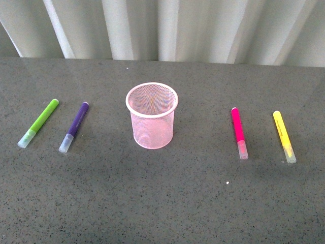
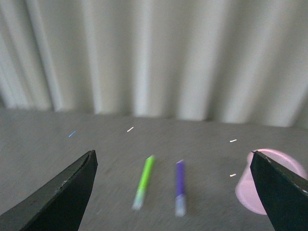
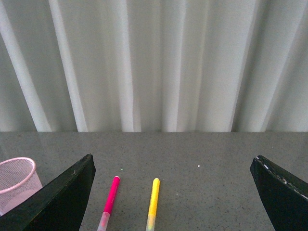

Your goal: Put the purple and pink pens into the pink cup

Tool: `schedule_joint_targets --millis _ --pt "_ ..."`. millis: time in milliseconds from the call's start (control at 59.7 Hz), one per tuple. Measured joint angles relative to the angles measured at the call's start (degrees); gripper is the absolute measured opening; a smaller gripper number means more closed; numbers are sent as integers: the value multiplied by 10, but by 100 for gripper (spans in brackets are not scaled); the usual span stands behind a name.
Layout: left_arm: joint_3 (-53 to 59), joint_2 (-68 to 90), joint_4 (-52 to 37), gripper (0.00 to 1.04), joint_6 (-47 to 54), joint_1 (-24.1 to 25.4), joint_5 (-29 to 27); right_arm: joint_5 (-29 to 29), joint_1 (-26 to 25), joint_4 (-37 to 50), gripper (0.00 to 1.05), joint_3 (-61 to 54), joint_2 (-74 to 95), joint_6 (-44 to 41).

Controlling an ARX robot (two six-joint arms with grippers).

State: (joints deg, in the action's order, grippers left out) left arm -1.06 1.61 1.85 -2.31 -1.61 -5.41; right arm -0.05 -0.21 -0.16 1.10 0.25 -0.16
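**Layout with nothing grasped.** The pink cup stands upright and empty at the middle of the worktop, mouth up, so a pen can go in from above. The purple pen lies flat to the cup's left, well apart from it, with its clear cap toward the robot. A green marker lies further left, roughly parallel. The pink pen lies flat to the cup's right, cap likewise toward the robot, with a yellow marker further right. Each wanted pen is thus the inner one of its pair.

The left gripper has its jaws spread wide and holds nothing. It faces the green marker and the purple pen, though its view is blurred. The right gripper is equally wide and empty, facing the pink pen and the yellow marker.

With one pen lying on each arm's side, each arm can probably take its own. Neither pen is in the cup yet.
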Motion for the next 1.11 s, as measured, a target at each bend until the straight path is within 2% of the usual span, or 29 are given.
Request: schedule_joint_targets --millis 17,50,67,84,117,184,302,402,469,620,754,855,1106 --pt "-5 7 14 98 -7 -8 -33 0 0 0 98 0 0 0" --pt "-27 54 59 98 -50 -45 -150 0 0 0 98 0 0 0" --pt "-29 61 61 98 -50 -48 -165 0 0 0 98 0 0 0" --pt "-32 86 61 98 -70 -53 -213 1 0 0 98 0 0 0" --pt "-33 122 49 98 -84 -55 -273 0 0 0 98 0 0 0" --pt "-34 200 -25 98 -85 -30 -300 0 0 0 98 0 0 0" --pt "-59 318 -153 98 -56 11 -248 0 0 0 98 0 0 0" --pt "-104 450 -253 98 -32 56 -169 0 0 0 98 0 0 0" --pt "-137 531 -277 98 -26 91 -108 0 0 0 98 0 0 0" --pt "-217 657 -242 98 -30 164 12 0 0 0 98 0 0 0" --pt "-288 726 -179 98 -27 187 90 0 0 0 98 0 0 0" --pt "-332 769 -128 98 -20 182 127 0 0 0 98 0 0 0" --pt "-434 883 -2 98 -24 123 178 0 0 0 98 0 0 0"
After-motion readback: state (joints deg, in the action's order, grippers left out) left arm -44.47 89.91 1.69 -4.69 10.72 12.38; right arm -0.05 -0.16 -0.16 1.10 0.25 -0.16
